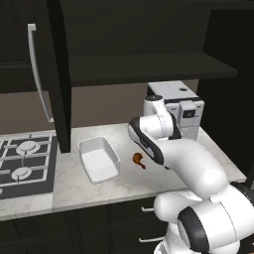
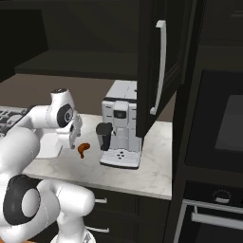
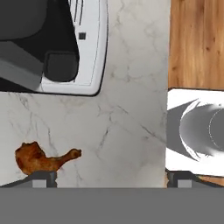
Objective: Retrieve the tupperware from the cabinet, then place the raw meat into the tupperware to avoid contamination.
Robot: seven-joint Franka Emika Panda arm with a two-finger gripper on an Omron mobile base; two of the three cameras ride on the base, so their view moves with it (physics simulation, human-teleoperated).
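Observation:
The white tupperware (image 1: 99, 158) sits empty on the marble counter, right of the stove. The raw meat (image 1: 139, 159), a small reddish-brown drumstick, lies on the counter between the tupperware and the coffee machine. In the hand view the raw meat (image 3: 43, 159) lies just above one fingertip (image 3: 41, 177). My gripper (image 3: 113, 178) points down at the counter, open, with nothing between its fingers. It hangs close above the raw meat (image 2: 83, 149), which lies a little to one side of the gripper (image 2: 74, 135). The cabinet (image 1: 54, 74) stands open above, with a bare dark shelf.
A white coffee machine (image 1: 178, 106) stands at the back right of the counter, close to the arm. The gas stove (image 1: 25, 166) lies at the left. The open cabinet door (image 2: 154, 61) hangs over the counter. Dark drawers run below the counter edge (image 1: 99, 201).

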